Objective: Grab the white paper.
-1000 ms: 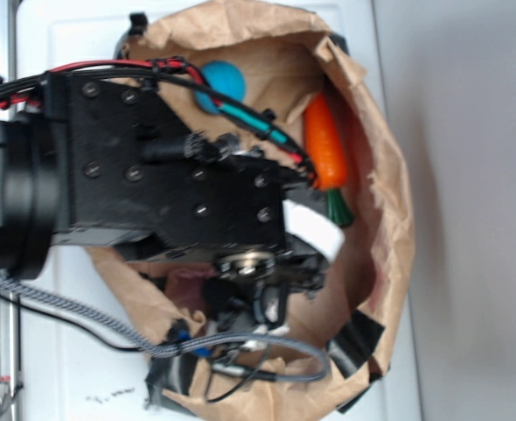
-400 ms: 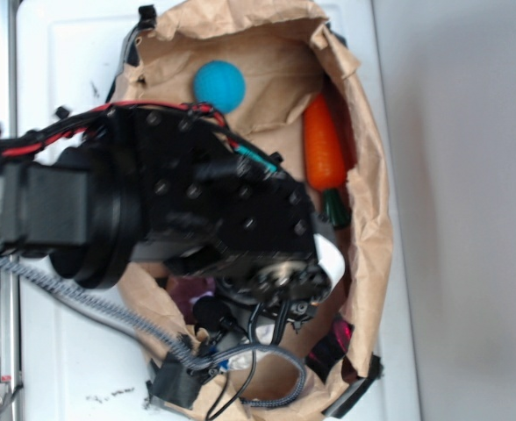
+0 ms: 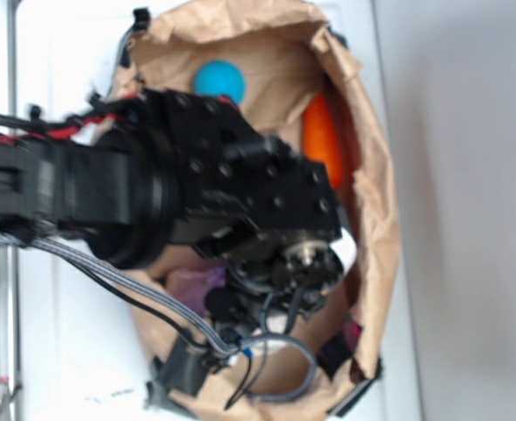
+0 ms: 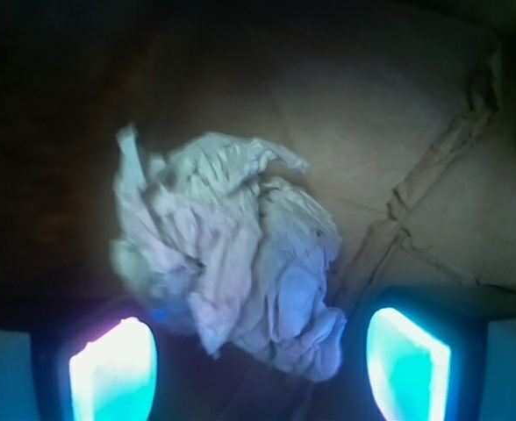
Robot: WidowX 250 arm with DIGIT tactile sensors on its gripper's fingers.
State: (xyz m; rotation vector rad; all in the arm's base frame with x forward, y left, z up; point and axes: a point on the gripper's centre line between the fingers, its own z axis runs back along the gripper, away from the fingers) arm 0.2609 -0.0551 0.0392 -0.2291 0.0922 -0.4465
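Observation:
The white paper (image 4: 232, 254) is a crumpled off-white wad lying on the brown bag floor, filling the middle of the wrist view. My gripper (image 4: 262, 364) is open, its two glowing fingertips (image 4: 113, 368) standing wide apart on either side of the wad's near end, not touching it. In the exterior view the paper (image 3: 346, 252) is mostly hidden under my black arm, which hides the gripper itself down inside the bag.
A brown paper bag (image 3: 376, 202) with tall crumpled walls surrounds everything. Inside it lie a blue ball (image 3: 219, 79), an orange carrot (image 3: 321, 145) and a purple object (image 3: 192, 285). Black clips hold the bag's rim. Cables hang from my arm.
My arm has swung downward and to the right across the bag, uncovering the blue ball and covering most of the white paper and the carrot's green end.

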